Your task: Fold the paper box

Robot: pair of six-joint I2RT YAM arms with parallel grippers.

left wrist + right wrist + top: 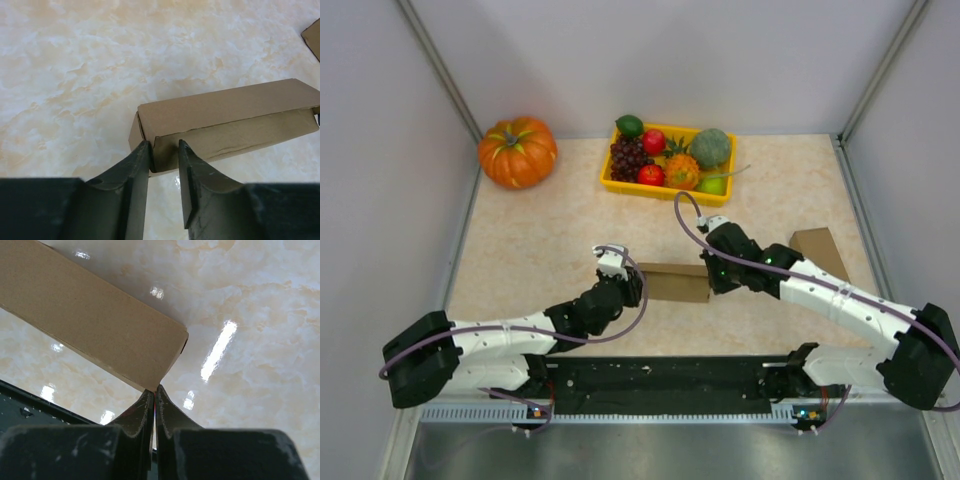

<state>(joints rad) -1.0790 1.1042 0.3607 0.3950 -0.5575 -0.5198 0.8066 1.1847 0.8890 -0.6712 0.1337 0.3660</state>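
You're likely closing the box (225, 107): left claw (164, 145) pinches one end, right claw (154, 390) is pressed together at the other. Tuck steadily next.

The marbled beige desk (540, 240) carries a pumpkin (518, 151), a yellow tray (620, 186) of fruit, the brown paper box (675, 282) and a cardboard piece (818, 252).

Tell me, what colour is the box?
Plain brown; the box shows best in the left wrist view.
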